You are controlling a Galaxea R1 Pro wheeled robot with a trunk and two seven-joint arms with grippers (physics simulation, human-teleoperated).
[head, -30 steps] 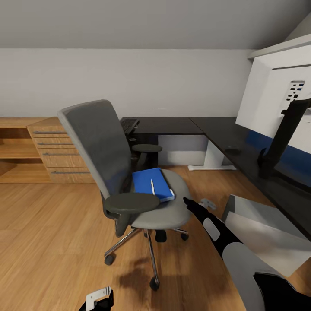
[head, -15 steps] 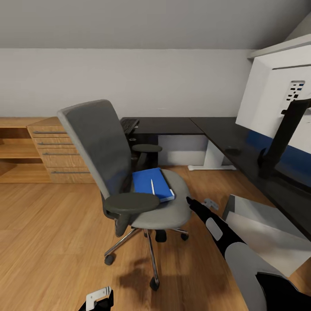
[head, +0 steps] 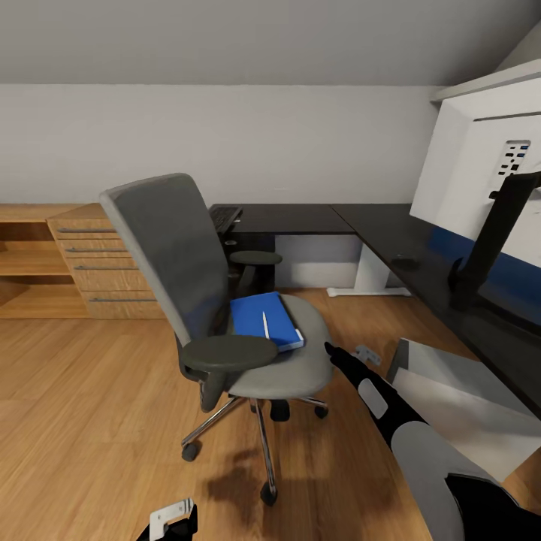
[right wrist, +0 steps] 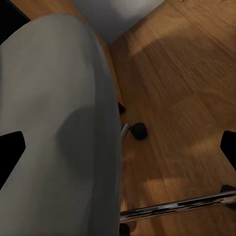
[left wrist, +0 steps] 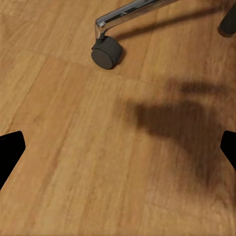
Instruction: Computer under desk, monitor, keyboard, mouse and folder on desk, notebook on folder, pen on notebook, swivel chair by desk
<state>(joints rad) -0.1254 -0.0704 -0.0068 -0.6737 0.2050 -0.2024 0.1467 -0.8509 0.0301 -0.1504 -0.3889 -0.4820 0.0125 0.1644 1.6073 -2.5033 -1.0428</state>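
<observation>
The grey swivel chair (head: 225,300) stands on the floor in front of the black desk (head: 315,219). The blue folder (head: 259,317) lies on its seat with the white pen (head: 265,324) on top; I cannot make out the notebook. My right gripper (head: 330,350) hovers just off the seat's front right edge, open (right wrist: 118,152), the grey seat (right wrist: 59,128) beside it. My left gripper (head: 171,520) hangs low over the floor, open (left wrist: 118,150). On the desk are the monitor (head: 481,165), keyboard (head: 224,218) and mouse (head: 406,263). The grey computer (head: 458,394) sits under the desk.
A light wood cabinet (head: 90,259) with bar handles stands against the back wall on the left. The chair's silver base and casters (left wrist: 105,51) spread over the wood floor (head: 90,421) near my left gripper. The desk's white leg (head: 370,274) is behind the chair.
My right gripper has drifted slightly to the right, away from the seat edge. The chair, folder and left gripper are where they were.
</observation>
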